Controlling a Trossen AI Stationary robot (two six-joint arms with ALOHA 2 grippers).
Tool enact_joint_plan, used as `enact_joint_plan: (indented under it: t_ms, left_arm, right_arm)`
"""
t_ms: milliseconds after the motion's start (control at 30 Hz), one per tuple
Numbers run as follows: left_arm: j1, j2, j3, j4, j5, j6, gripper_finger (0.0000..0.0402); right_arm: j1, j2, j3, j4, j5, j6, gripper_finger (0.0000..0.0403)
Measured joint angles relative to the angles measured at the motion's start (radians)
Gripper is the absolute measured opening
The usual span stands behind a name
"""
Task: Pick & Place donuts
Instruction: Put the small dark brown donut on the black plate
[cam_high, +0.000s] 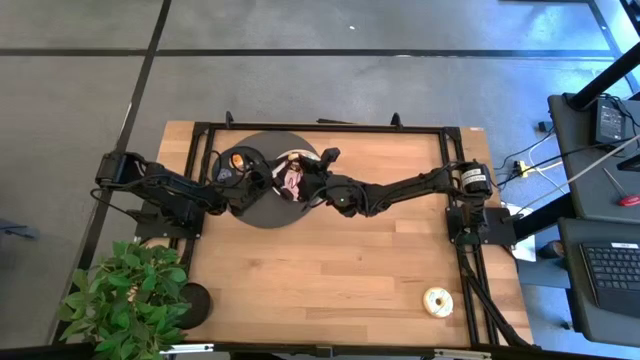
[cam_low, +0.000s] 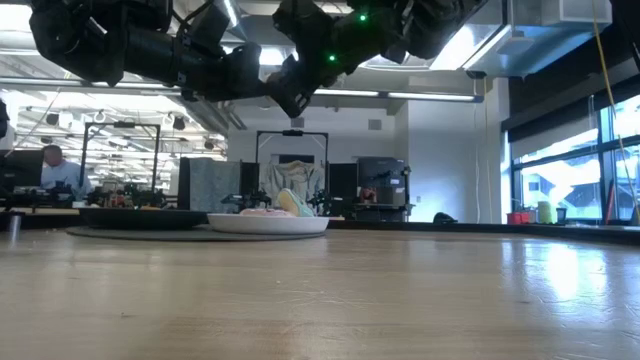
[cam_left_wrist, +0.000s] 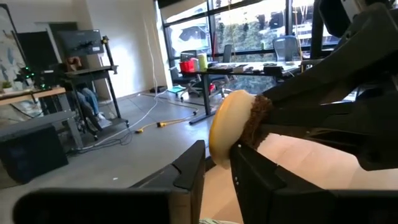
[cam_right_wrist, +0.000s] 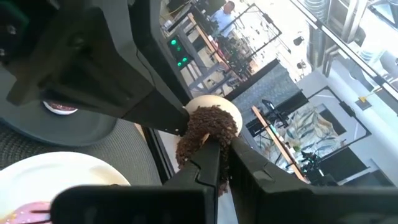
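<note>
Donuts were what we were moving, and the worktop (cam_high: 330, 260) told us the job was only partly done. On the white plate (cam_high: 292, 176), near the far edge toward the left, a pink donut (cam_high: 291, 180) already lay, with at least one more pale piece beside it that we could not make out. On the dark round tray (cam_high: 262, 212) to the left of the plate sat an orange donut (cam_high: 238, 158). Well apart, by the near right corner, a cream-yellow donut (cam_high: 437, 301) waited untouched. So we judged that only that one and the one in our grippers were left to place.

Both of our arms met high above the plate. Our right arm reached in from the right edge, our left arm from the left edge, and the two tools came together in the air over the plate.

Between them hung a chocolate-brown donut (cam_right_wrist: 208, 132) with a cream underside. Our right tool (cam_right_wrist: 222, 148) was clamped on its edge. Our left tool (cam_left_wrist: 217, 163) also pressed against that same donut (cam_left_wrist: 233, 124), one finger at its rim; we could not tell how firmly it gripped. It looked to us like a handover in mid-air.
</note>
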Motion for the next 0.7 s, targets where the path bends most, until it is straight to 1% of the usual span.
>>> enact_joint_plan:
  t_ms: [200, 267, 333, 467, 600, 667, 700]
  left_arm:
    - [-0.001, 0.000, 0.000, -0.002, 0.003, 0.000, 0.0024]
    - [-0.004, 0.000, 0.000, -0.002, 0.019, 0.000, 0.0010]
    - [-0.008, 0.000, 0.000, -0.002, 0.025, -0.001, 0.0005]
    - [-0.018, -0.008, 0.003, -0.004, 0.012, -0.002, 0.0004]
    - [-0.019, -0.027, 0.003, -0.006, 0.019, -0.014, 0.0003]
    - [-0.019, -0.050, 0.003, -0.038, 0.006, -0.015, 0.0003]
    - [-0.019, -0.067, 0.003, -0.069, -0.015, -0.015, 0.0003]
  right_arm:
    - [0.001, 0.000, 0.000, -0.028, 0.000, -0.004, 0.0028]
    - [0.001, 0.000, 0.000, -0.029, 0.020, -0.003, 0.0030]
    - [-0.001, -0.004, 0.000, -0.031, 0.046, 0.003, 0.0040]
    - [-0.002, -0.041, 0.000, -0.076, 0.052, 0.010, 0.0080]
    - [-0.002, -0.098, 0.000, -0.197, -0.036, 0.113, 0.0127]
    - [-0.002, -0.124, 0.000, -0.254, -0.042, 0.117, 0.0149]
    - [-0.002, -0.141, 0.000, -0.297, -0.029, 0.125, 0.0159]
